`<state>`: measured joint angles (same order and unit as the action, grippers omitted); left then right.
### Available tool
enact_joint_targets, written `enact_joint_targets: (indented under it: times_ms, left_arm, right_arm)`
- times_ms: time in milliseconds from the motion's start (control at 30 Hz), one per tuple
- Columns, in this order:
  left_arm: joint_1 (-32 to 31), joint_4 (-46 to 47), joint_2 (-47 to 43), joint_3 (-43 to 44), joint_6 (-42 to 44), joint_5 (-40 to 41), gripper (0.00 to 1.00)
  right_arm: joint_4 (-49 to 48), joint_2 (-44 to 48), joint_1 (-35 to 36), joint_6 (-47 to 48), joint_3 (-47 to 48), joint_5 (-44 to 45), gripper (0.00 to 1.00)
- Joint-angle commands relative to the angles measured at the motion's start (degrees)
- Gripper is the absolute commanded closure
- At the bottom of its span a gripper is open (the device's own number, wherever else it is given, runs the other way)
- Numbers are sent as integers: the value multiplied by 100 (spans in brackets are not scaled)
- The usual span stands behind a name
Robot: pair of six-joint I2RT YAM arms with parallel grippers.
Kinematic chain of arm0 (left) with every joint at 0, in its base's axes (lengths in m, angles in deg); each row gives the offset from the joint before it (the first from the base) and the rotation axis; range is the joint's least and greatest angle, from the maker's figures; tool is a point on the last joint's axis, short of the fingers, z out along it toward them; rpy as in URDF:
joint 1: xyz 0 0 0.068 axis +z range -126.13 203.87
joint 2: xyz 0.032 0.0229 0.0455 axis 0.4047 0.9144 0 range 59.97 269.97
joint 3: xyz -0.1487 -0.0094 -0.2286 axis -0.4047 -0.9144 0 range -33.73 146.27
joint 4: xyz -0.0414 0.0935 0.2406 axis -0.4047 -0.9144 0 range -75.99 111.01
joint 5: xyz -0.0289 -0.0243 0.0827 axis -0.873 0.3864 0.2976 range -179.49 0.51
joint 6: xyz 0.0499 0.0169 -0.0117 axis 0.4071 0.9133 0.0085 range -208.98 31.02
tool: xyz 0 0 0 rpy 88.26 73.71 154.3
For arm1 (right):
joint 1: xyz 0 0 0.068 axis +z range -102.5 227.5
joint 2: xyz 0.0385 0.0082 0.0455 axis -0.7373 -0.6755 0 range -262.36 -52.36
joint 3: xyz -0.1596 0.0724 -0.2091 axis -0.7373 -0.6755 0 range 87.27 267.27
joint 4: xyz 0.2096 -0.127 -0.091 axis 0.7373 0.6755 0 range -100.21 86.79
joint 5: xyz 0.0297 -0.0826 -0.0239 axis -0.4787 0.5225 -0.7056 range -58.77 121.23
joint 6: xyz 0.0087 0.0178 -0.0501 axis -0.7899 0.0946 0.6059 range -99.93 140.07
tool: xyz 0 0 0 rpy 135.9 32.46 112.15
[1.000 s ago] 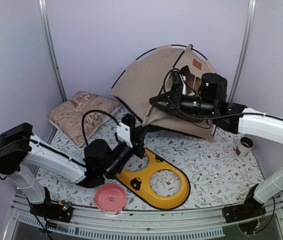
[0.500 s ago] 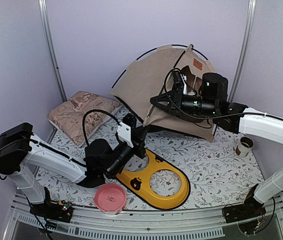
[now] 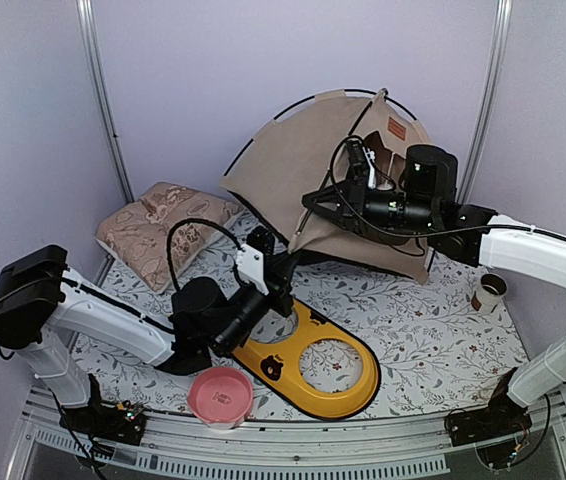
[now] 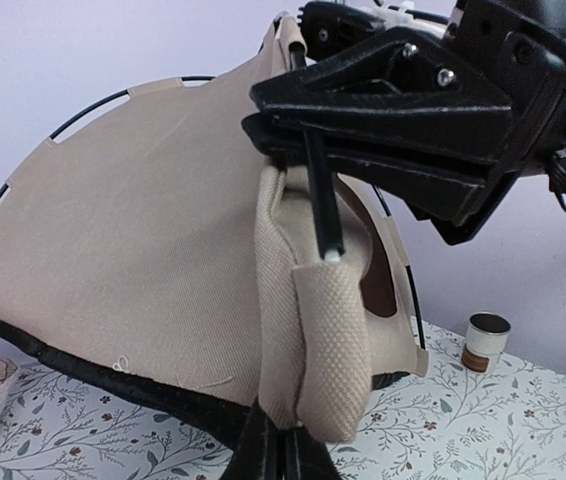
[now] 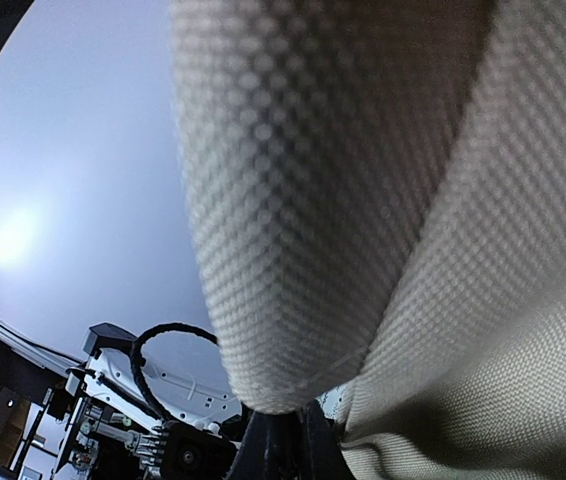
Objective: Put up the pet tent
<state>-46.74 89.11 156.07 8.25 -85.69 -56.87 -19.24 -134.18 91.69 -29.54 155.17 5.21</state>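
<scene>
The beige pet tent (image 3: 293, 165) stands half-raised at the back, with black poles along its edges and a brown label patch (image 3: 394, 127). My left gripper (image 3: 285, 268) is shut on the tent's lower corner, where the fabric (image 4: 133, 220) ends in a textured pocket (image 4: 328, 350). My right gripper (image 3: 308, 200) is shut on a thin black pole (image 4: 321, 190) just above that pocket. The pole's white tip sits at the pocket's mouth. In the right wrist view the pocket (image 5: 293, 200) fills the frame above my shut fingers (image 5: 263, 445). The pom-pom is hidden.
A tan floral pillow (image 3: 158, 228) lies at the back left. A yellow two-hole bowl stand (image 3: 313, 365) and a pink bowl (image 3: 220, 393) sit at the front. A small brown and white cup (image 3: 489, 292) stands at the right. Purple walls close the back.
My right gripper has stayed at about the same height with the pole. My left gripper has shifted a little toward the right while keeping hold of the tent corner.
</scene>
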Motion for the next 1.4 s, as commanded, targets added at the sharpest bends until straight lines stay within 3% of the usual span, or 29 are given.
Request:
enact_joint_targets:
  times_ms: [0,1367]
  left_arm:
    - [-275,-202,92,-8,-56,-135,100]
    - [-187,-321,7,91,-173,-206,100]
  right_arm:
    - [-283,85,-397,-5,83,741,100]
    - [-463,-123,-99,-272,-464,532,100]
